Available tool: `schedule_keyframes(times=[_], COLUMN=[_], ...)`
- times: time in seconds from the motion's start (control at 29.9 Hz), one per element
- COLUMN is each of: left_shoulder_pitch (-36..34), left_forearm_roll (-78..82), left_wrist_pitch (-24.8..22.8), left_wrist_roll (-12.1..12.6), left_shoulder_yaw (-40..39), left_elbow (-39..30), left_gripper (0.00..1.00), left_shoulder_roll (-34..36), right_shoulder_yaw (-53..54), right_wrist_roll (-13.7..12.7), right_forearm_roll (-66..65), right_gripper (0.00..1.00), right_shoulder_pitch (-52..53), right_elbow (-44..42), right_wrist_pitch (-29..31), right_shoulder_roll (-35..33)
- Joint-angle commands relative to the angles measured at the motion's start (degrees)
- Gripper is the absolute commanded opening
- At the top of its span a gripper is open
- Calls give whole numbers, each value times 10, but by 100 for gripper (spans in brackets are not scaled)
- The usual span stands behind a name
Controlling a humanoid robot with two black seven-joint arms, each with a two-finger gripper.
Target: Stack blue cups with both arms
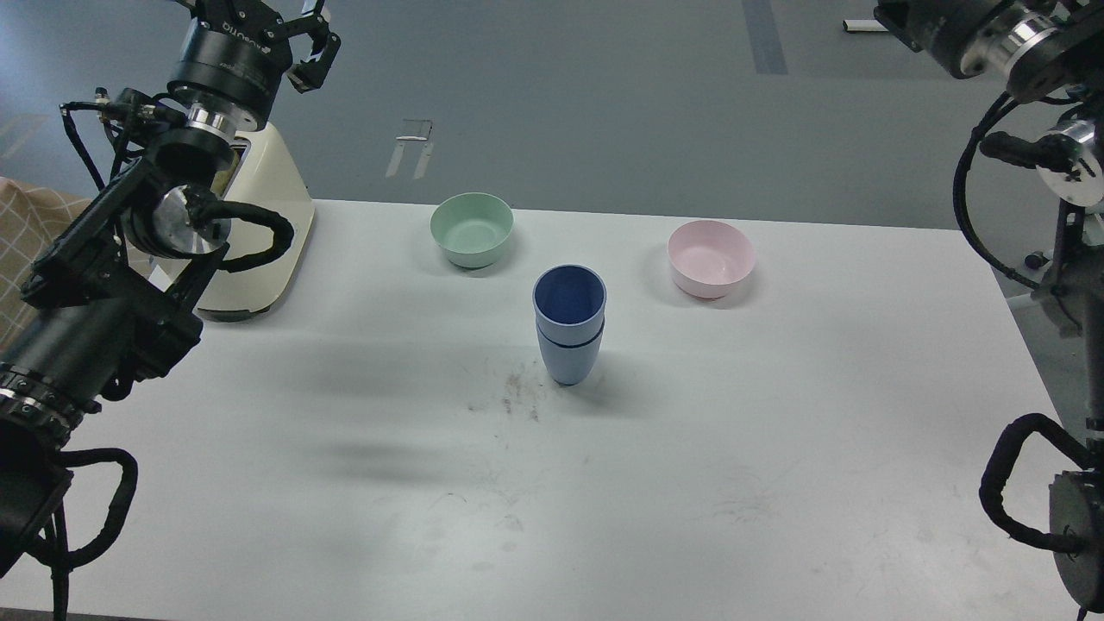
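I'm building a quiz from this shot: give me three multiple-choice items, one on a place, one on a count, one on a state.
1. Where is the mint-green bowl relative to the blue cups?
A. behind-left
B. front-right
C. inside them

2. How many bowls are on the table?
A. one
B. two
C. four

3. What state are the blue cups in?
A. lying apart
B. nested upright
C. held by a gripper

Answers: 1 A, the bowl is farther back and left. 2 B, mint-green and the pink bowl. 3 B, one sits inside the other, untouched.

White table (776, 448), grey floor (604, 103)
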Motion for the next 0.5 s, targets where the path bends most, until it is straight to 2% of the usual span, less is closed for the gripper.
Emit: schedule_keyframes(times=[0.0,0.17,0.23,0.33,0.47], left_shoulder_pitch=[-1,0,3,23,37], left_forearm_roll=[-2,-12,-13,-17,-29], left_wrist_pitch=[-3,-3,-4,-14,-41], left_wrist_roll=[0,3,4,9,26], left_shoulder_yaw=[-1,-8,-14,-40,-61], left_elbow=[0,0,0,0,0], left_gripper=[98,98,98,98,98], left_shoulder_roll=[0,0,1,2,9], right_shoulder_yaw=[33,59,68,68,63], right_wrist_roll=[1,6,30,83,113], right_forearm_roll=[100,220,272,342,364], right_gripper=[100,100,100,100,100], right_shoulder_pitch=[-12,-19,-28,-42,-53], right_elbow=[-44,-104,-120,-143,-157], right_wrist_pitch=[0,-10,-7,-3,0], right_shoulder_roll=[-7,-7,-7,-6,-1])
